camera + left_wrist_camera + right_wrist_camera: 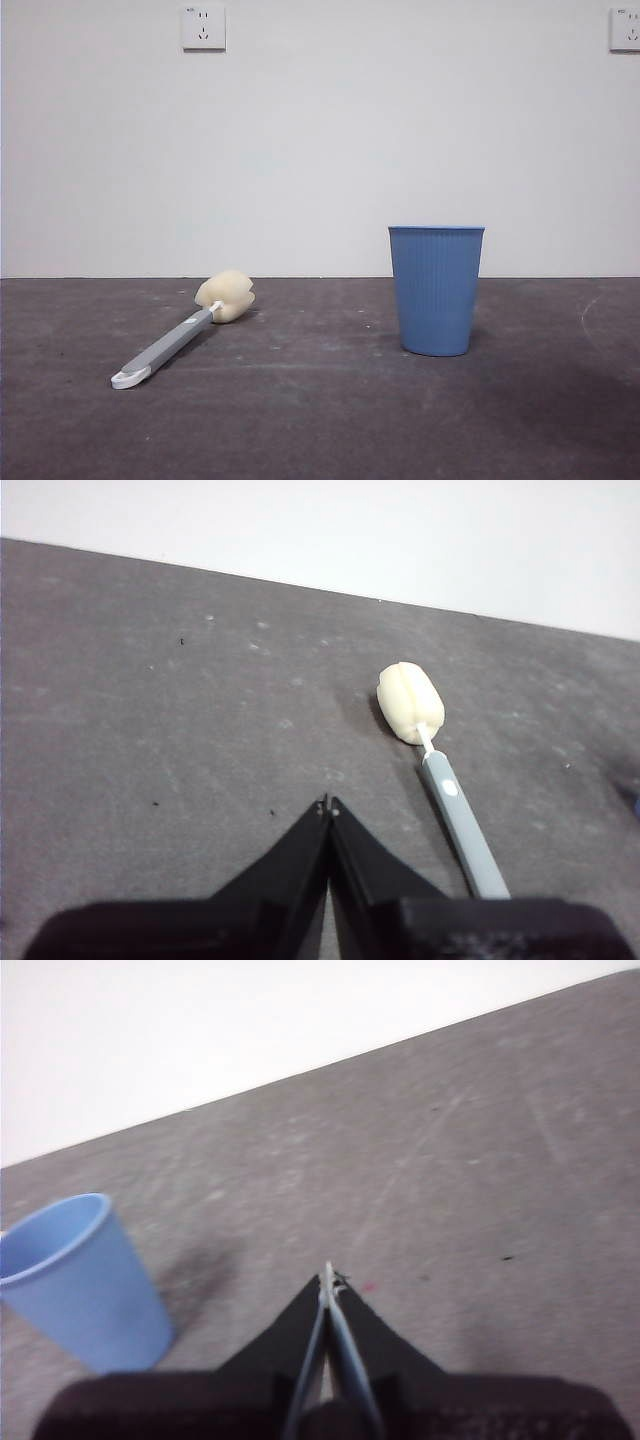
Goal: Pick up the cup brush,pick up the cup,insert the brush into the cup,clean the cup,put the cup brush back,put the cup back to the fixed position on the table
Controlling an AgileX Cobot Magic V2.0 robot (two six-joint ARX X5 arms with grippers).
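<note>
The cup brush (180, 338) lies flat on the table (320, 420) at the left, its cream-yellow sponge head toward the wall and its white looped end toward the front. The blue ribbed cup (436, 289) stands upright to its right. Neither arm shows in the front view. My left gripper (329, 805) is shut and empty above the table, with the cup brush (440, 775) lying just beside it. My right gripper (329, 1272) is shut and empty above the table, with the cup (80, 1285) standing apart from it to one side.
A white wall runs behind the table's far edge, with two power sockets (203, 27) high up. Faint scuff marks cross the table (480, 1160) near the right gripper.
</note>
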